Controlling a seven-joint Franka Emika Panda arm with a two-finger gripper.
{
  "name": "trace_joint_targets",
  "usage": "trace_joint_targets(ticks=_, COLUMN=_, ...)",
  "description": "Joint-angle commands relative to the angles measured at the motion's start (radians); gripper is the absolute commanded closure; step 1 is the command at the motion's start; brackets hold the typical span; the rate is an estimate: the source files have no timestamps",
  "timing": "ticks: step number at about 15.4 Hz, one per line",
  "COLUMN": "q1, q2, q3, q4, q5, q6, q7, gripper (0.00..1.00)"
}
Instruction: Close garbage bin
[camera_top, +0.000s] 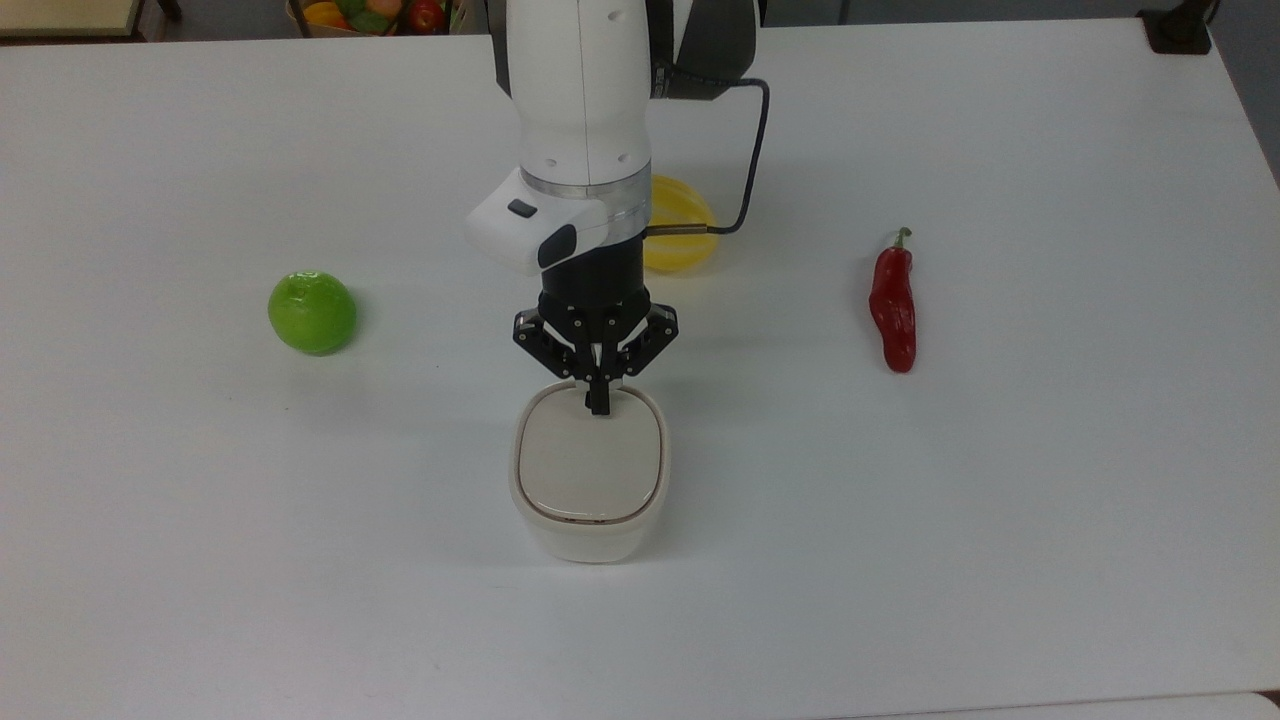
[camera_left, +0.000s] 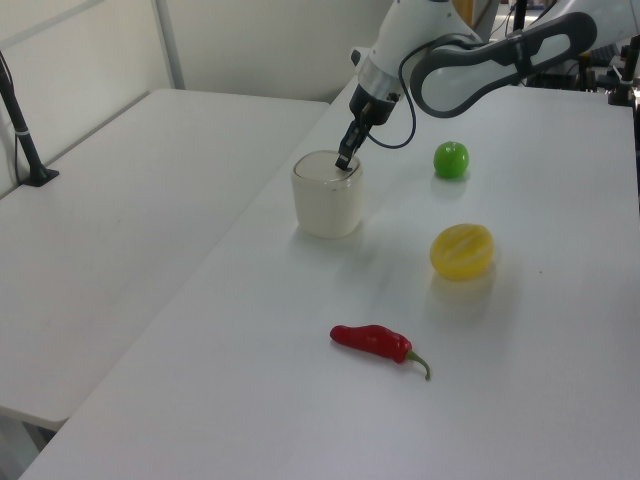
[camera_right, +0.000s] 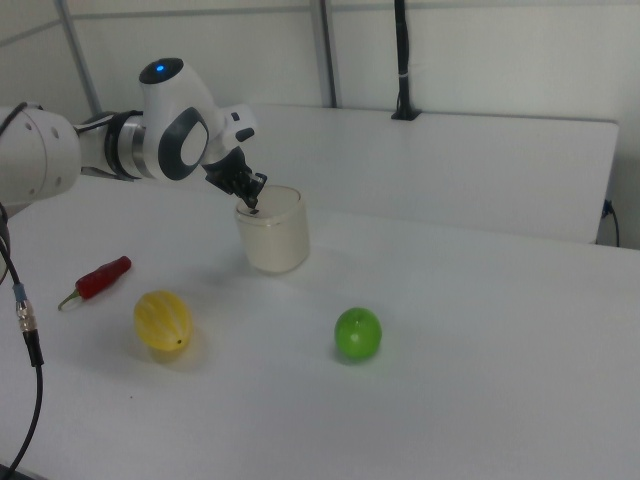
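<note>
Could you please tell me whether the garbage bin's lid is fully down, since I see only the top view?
Observer: In the left view the lid lies level with the rim of the garbage bin; no edge stands up.
Operator: Thank you. Is the gripper on the lid or above it?
Observer: In the right view the gripper, jaws together, comes down at a slant and its tip meets the lid's edge on the arm's side; I see no gap under it.
Operator: And is the bin upright?
Observer: Yes, in the left view its walls stand straight on the table.

White tables (camera_left: 130, 230), pale wall (camera_right: 480, 50)
</note>
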Motion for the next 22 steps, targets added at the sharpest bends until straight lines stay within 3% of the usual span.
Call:
trace_joint_targets(ticks=1, q1=0.010, q2=-0.137, q3=-0.009, q4=-0.031, q5=0.005, q6=-0.153, q7=0.020, gripper=1.00)
trace_joint_targets(ticks=11, q1=-0.027, q2=-0.401, q3=-0.023, q4=-0.049, q5=-0.013, q6=-0.792, q7=0.017, gripper=1.00)
trace_joint_targets(ticks=15, q1=-0.047, q2=-0.493, q3=-0.023, q4=-0.143, q5=-0.020, q6=-0.839, q7=0.015, gripper=1.00)
trace_joint_targets(ticks=16, q1=-0.050, q2=-0.501, q3=-0.021, q4=-0.158, q5=-0.029, q6=-0.836, q7=0.015, gripper=0.94)
trace_joint_targets(ticks=17, q1=-0.051, q2=-0.501, q3=-0.023, q4=-0.161, q5=-0.036, q6=-0.837, q7=0.015, gripper=0.80)
trace_joint_targets(ticks=19, q1=-0.064, q2=-0.495, q3=-0.021, q4=-0.163, q5=-0.035, q6=-0.834, q7=0.012, gripper=0.24)
trace_joint_targets(ticks=20, q1=-0.065, q2=-0.492, q3=-0.021, q4=-0.161, q5=-0.035, q6=-0.834, q7=0.012, gripper=0.14)
trace_joint_targets(ticks=21, q1=-0.067, q2=-0.493, q3=-0.023, q4=-0.161, q5=-0.036, q6=-0.833, q7=0.010, gripper=0.12)
trace_joint_targets(ticks=22, q1=-0.067, q2=-0.493, q3=-0.023, q4=-0.161, q5=-0.038, q6=-0.833, q7=0.007, gripper=0.00)
